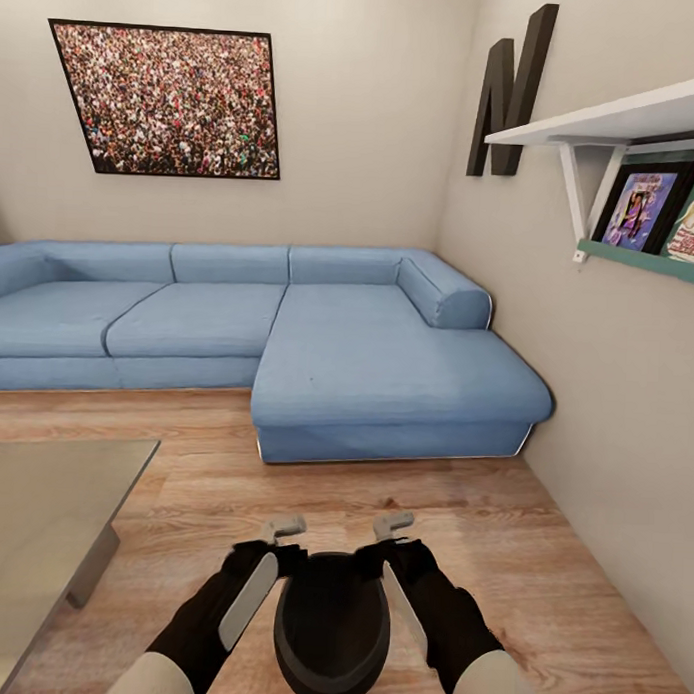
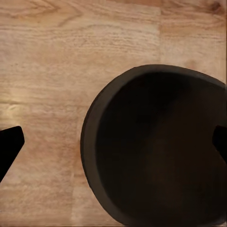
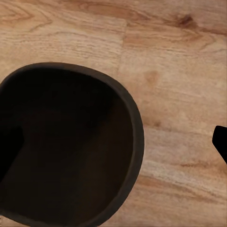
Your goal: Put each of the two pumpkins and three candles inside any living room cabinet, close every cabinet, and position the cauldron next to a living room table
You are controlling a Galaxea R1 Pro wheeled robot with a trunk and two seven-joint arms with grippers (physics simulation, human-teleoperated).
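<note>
A blue L-shaped sofa (image 1: 287, 335) filled the far side of the living room, its chaise reaching toward the robot across the wooden floor (image 1: 539, 574). Above it hung a framed picture of a crowd (image 1: 167, 101); on the right-hand wall a large dark letter N (image 1: 511, 93) hung beside a white shelf, with framed prints (image 1: 642, 209) below it. The glossy grey table (image 1: 41, 516) showed at the left edge, near the robot's arms.

The black cauldron (image 1: 332, 627) sat low between the two arms, close in front of the robot and a little apart from the table's corner. The left gripper (image 1: 264, 574) straddled its left rim and the right gripper (image 1: 399, 574) its right rim, each with one finger inside the pot and one outside. Both wrist views looked down into the dark bowl (image 2: 161, 151) (image 3: 61, 151) with floorboards around it. Whether the fingers actually pressed the rim could not be told.
</note>
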